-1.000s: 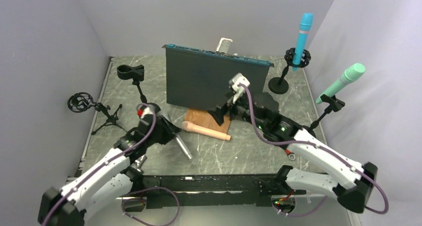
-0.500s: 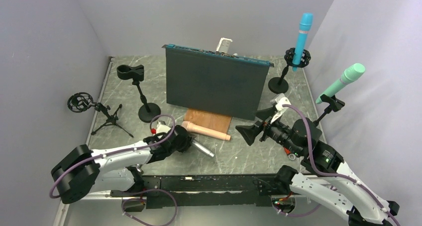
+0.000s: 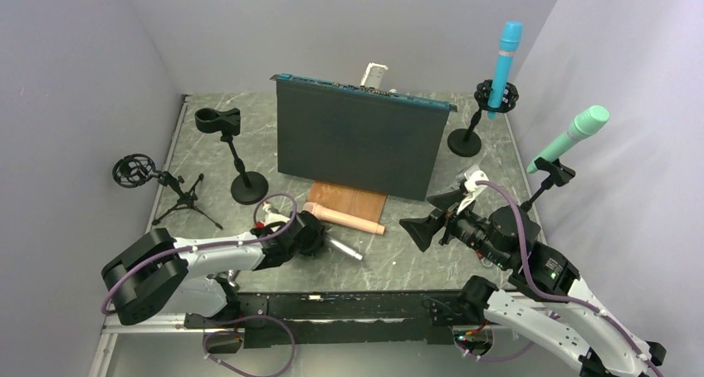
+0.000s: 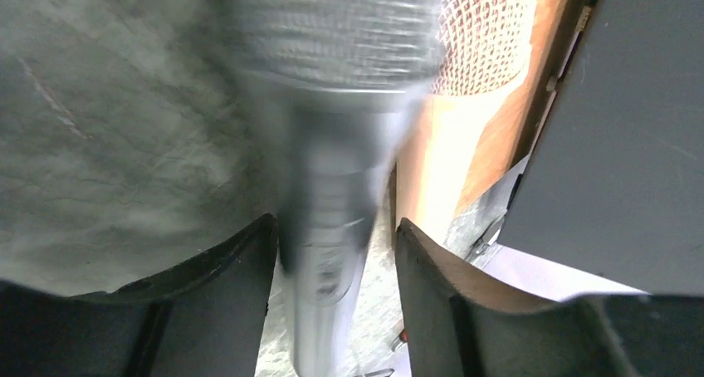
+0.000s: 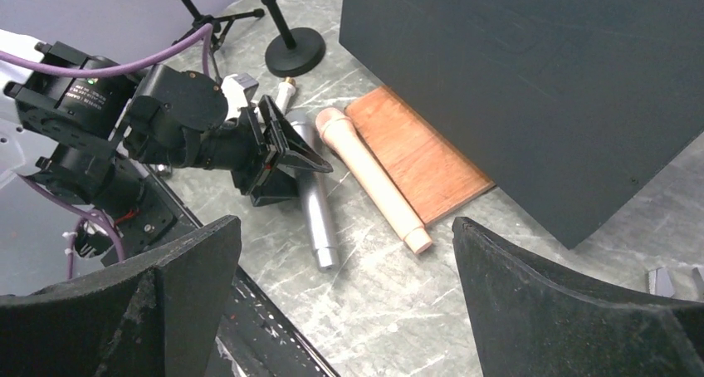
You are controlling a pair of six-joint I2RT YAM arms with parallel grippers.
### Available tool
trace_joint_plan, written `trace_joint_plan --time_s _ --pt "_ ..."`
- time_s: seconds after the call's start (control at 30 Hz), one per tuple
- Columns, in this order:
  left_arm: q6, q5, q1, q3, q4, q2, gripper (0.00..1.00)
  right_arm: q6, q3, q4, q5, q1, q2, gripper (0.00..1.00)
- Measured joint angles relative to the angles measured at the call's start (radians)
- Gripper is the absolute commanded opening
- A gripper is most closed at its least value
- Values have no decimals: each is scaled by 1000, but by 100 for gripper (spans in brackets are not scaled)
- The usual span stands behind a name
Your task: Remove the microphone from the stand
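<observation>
A silver microphone point(image 3: 344, 249) lies on the table in front of my left arm; it also shows in the right wrist view point(image 5: 314, 203). My left gripper point(image 3: 320, 237) is low on the table with its jaws open around the microphone's head end. In the left wrist view the microphone point(image 4: 332, 186) is blurred between the fingers point(image 4: 224, 286), with a gap on its right side. My right gripper point(image 3: 429, 215) is wide open and empty above the table's right half. A blue microphone point(image 3: 506, 57) and a green microphone point(image 3: 573, 136) sit in stands at the right.
A peach microphone point(image 3: 344, 217) lies beside a wooden board point(image 3: 353, 199) in front of a dark upright panel point(image 3: 361, 140). An empty round-base stand point(image 3: 237, 157) and an empty tripod stand point(image 3: 141, 173) are at the left. The green microphone's stand point(image 3: 548, 182) is close to my right arm.
My left arm swung down and forward with the silver microphone, which now lies on the table between open jaws. My right arm pulled back from the panel toward the right.
</observation>
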Motion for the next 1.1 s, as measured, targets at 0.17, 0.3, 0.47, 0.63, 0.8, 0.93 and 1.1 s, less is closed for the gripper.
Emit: trace_joint_plan --time_s 0.17,0.3,0.47,0.63,0.8,0.93,1.1 --pt "-8 2 -10 22 16 24 75 14 0 -24 6 0 -6 100" --pt "3 2 -17 43 10 28 77 16 -1 -25 8 0 -6 100" --pt "85 -22 -29 48 -21 -35 82 26 -35 -12 14 0 -3 100" --pt "207 -56 -29 47 -43 -171 82 37 -55 0 12 0 8 100" --pt "491 -93 -29 40 -40 -366 84 40 -61 20 12 0 15 100" --pt "834 -100 0 99 -74 -514 89 39 -61 32 11 0 29 100" --pt "1199 117 319 409 -216 -528 93 39 -66 56 -6 0 40 100"
